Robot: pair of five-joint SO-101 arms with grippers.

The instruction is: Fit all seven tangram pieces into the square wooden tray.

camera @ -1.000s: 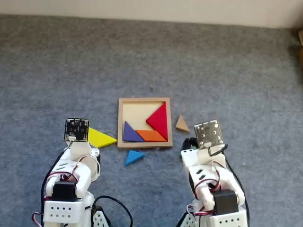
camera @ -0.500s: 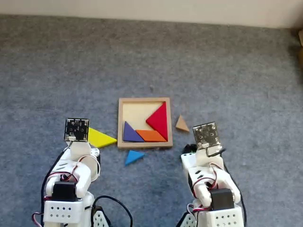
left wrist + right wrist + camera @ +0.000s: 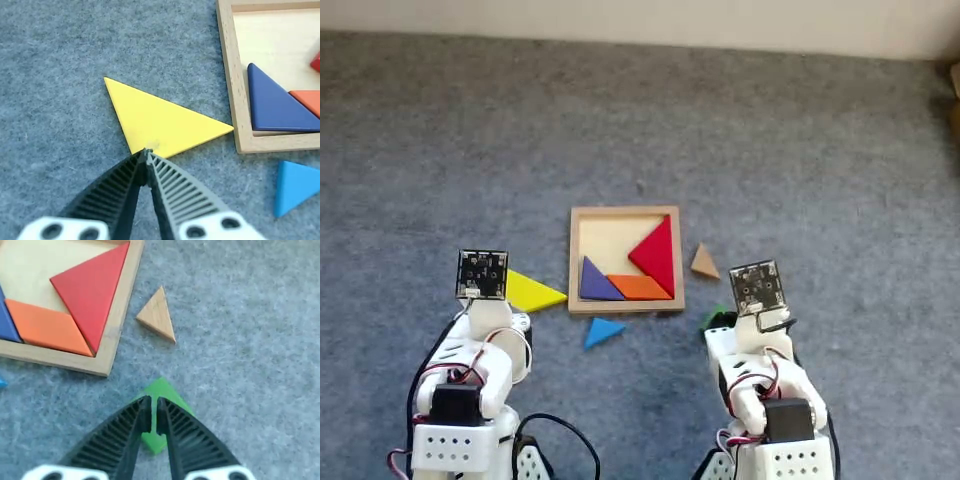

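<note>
Right gripper (image 3: 150, 407), jaws almost together and empty, above a green piece (image 3: 165, 389), perhaps half hidden beneath it; left gripper (image 3: 146, 156) closed, tips at yellow triangle (image 3: 160, 120) edge; wooden tray (image 3: 227, 75) cut off.

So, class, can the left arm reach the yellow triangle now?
Likely yes: the left gripper sits shut at the edge of the yellow triangle, with nothing between them; it must open first.

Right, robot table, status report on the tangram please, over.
Both jaws shut: left at the yellow triangle, right above the green piece. Tray holds three, four outside. Nothing in the way.
</note>
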